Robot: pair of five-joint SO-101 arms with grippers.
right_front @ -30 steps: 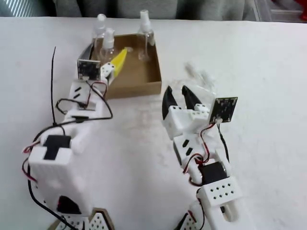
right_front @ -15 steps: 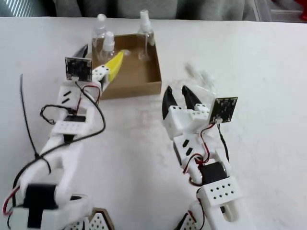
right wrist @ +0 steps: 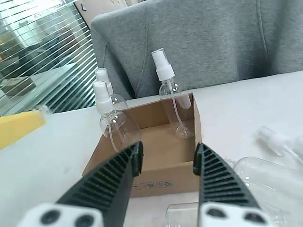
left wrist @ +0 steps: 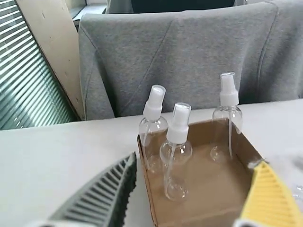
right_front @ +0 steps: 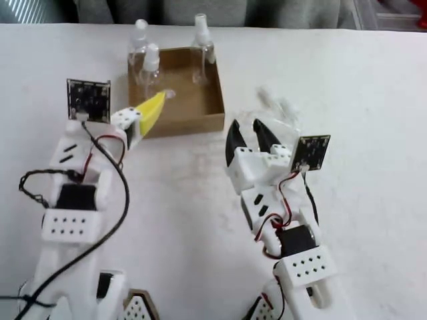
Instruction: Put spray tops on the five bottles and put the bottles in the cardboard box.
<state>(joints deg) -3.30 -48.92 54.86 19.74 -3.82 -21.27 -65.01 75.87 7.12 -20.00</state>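
Note:
The cardboard box (right_front: 200,107) sits at the back middle of the table, also seen as the box (left wrist: 203,189) and the box (right wrist: 156,156). Three clear bottles with spray tops stand in it: one bottle (right_front: 139,41), a second bottle (right_front: 151,61) and a third bottle (right_front: 201,41). My left gripper (right_front: 137,110) hangs open and empty just outside the box's near left corner, its yellow finger (left wrist: 267,198) over the box's front edge. My right gripper (right_front: 250,133) stands open and empty right of the box. A clear bottle (right wrist: 265,179) lies beyond it with a loose spray top (right wrist: 277,139).
Clear plastic bottles and tops (right_front: 277,103) lie on the white table right of the box. A grey padded backrest (left wrist: 189,52) stands behind the table. Open table stretches at the far right and at the front middle.
My left arm has drawn back out of the box, toward the left and the front, with its gripper open and empty. The right arm has kept still.

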